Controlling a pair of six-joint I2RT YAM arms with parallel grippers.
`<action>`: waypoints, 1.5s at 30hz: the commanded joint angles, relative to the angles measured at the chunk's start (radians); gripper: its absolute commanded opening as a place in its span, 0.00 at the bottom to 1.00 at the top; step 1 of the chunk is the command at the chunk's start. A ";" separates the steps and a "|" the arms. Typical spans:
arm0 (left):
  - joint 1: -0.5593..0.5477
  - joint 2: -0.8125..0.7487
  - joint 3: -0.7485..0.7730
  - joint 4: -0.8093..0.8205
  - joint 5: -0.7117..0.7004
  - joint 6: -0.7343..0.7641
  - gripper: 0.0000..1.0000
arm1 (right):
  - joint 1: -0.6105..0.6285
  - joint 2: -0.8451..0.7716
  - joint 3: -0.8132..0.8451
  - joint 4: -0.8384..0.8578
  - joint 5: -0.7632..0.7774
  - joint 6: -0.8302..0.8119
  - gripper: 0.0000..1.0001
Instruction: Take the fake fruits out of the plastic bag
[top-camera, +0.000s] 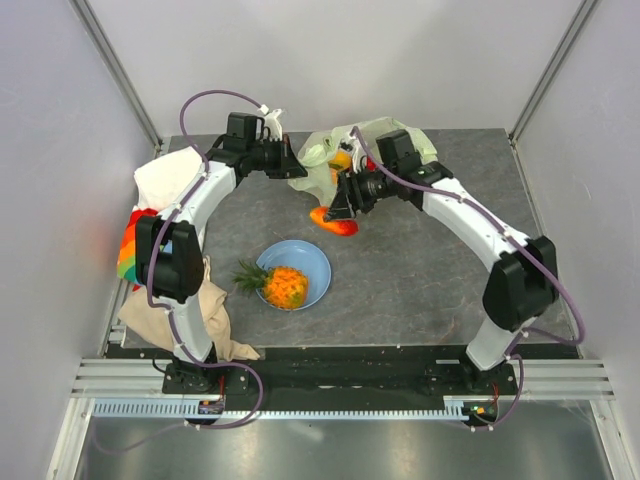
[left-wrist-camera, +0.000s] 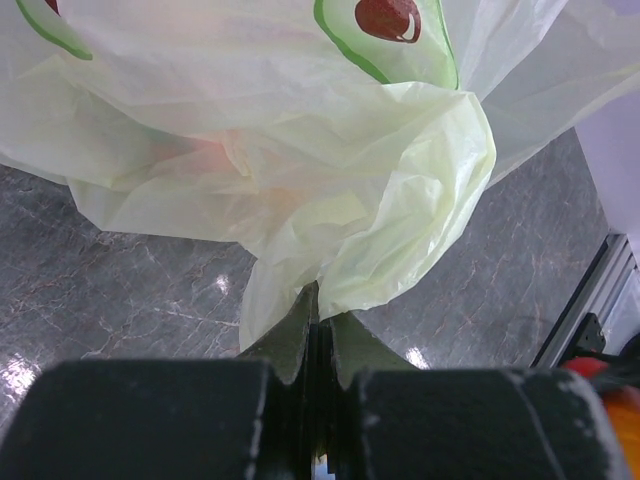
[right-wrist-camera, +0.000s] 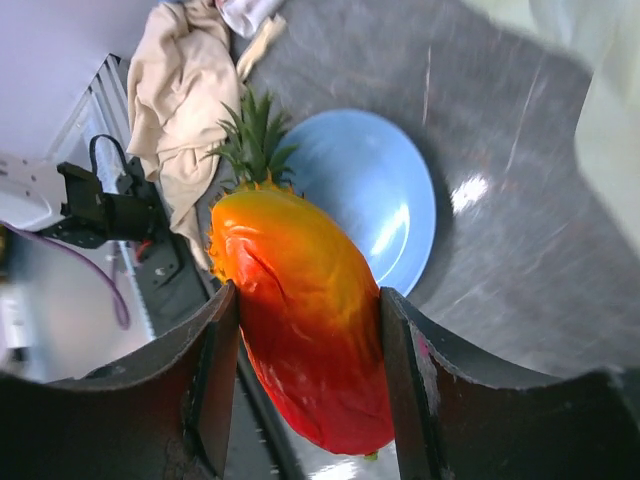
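Left gripper (left-wrist-camera: 318, 310) pinches the thin translucent yellow-green plastic bag (left-wrist-camera: 300, 170); right gripper (right-wrist-camera: 308, 335) clamps a glossy red-orange pepper-like fake fruit (right-wrist-camera: 290, 270).

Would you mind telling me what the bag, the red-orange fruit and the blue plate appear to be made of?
The bag looks like thin translucent plastic film: crinkled, with light passing through. The red-orange fruit seems to be hard glossy plastic, with a smooth sheen, likely moulded. The blue plate is smooth and shiny; whether plastic or glazed ceramic, I cannot tell.
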 joint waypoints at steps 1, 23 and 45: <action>0.005 -0.041 0.052 0.010 0.017 -0.032 0.02 | -0.001 0.063 -0.044 0.083 -0.036 0.313 0.26; 0.012 -0.049 0.043 0.034 0.031 -0.092 0.02 | 0.232 0.324 -0.075 0.421 0.245 0.013 0.24; 0.012 0.005 0.049 0.047 0.062 -0.111 0.02 | 0.309 0.546 0.103 0.421 0.072 -0.173 0.36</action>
